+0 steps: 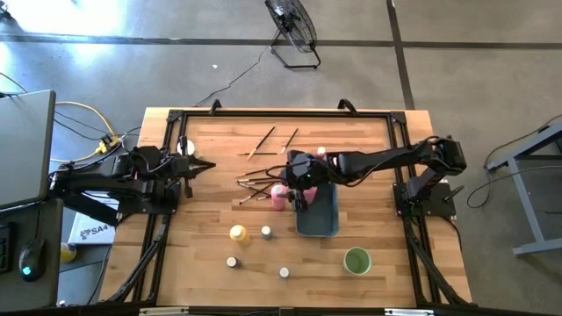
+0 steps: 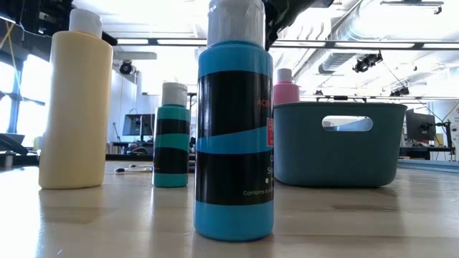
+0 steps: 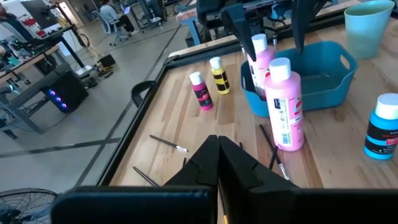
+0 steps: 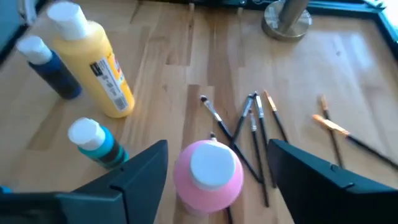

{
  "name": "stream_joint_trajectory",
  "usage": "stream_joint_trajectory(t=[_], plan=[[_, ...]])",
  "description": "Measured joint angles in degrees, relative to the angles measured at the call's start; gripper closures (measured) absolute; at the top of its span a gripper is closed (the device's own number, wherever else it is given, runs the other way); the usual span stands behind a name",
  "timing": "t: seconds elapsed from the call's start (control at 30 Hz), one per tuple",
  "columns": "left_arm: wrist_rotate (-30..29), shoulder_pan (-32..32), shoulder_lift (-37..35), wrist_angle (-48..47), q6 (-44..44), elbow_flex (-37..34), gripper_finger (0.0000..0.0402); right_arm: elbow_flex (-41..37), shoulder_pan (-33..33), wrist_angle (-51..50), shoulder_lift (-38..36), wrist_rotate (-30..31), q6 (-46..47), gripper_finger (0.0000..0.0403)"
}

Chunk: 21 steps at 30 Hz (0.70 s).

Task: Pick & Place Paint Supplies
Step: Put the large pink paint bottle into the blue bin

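Observation:
A pink squeeze bottle [image 4: 208, 171] with a white cap stands upright on the table, just left of the blue-grey tray [image 1: 320, 219]. My right gripper [image 4: 217, 149] hovers over it, open, one finger on each side of the cap and touching nothing. A second pink bottle [image 2: 285, 86] shows over the tray's rim at its far left corner. A heap of thin brushes [image 1: 255, 183] lies on the table left of the bottle. My left gripper [image 1: 204, 165] waits shut at the table's left.
A yellow bottle [image 1: 238, 233] and a teal bottle [image 1: 266, 233] stand near the middle front, with two small jars [image 1: 232, 262] closer to the near edge. The green cup [image 1: 356, 261] stands near right. Three loose brushes [image 1: 272, 138] lie at the far side.

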Motion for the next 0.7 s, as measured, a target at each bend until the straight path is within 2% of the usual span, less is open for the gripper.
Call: stream_joint_trajectory(t=[0.07, 0.23, 0.7], plan=[[-0.01, 0.00, 0.02, 0.02, 0.00, 0.00, 0.0402, -0.02, -0.28, -0.37, 0.14, -1.39, 1.10, 0.0123], [-0.01, 0.00, 0.02, 0.02, 0.00, 0.00, 0.0402, -0.02, -0.21, -0.11, 0.15, 0.30, 1.38, 0.0122], [-0.16, 0.00, 0.02, -0.08, 0.00, 0.00, 0.0402, -0.12, -0.21, 0.39, 2.75, 0.08, 1.48, 0.0128]])
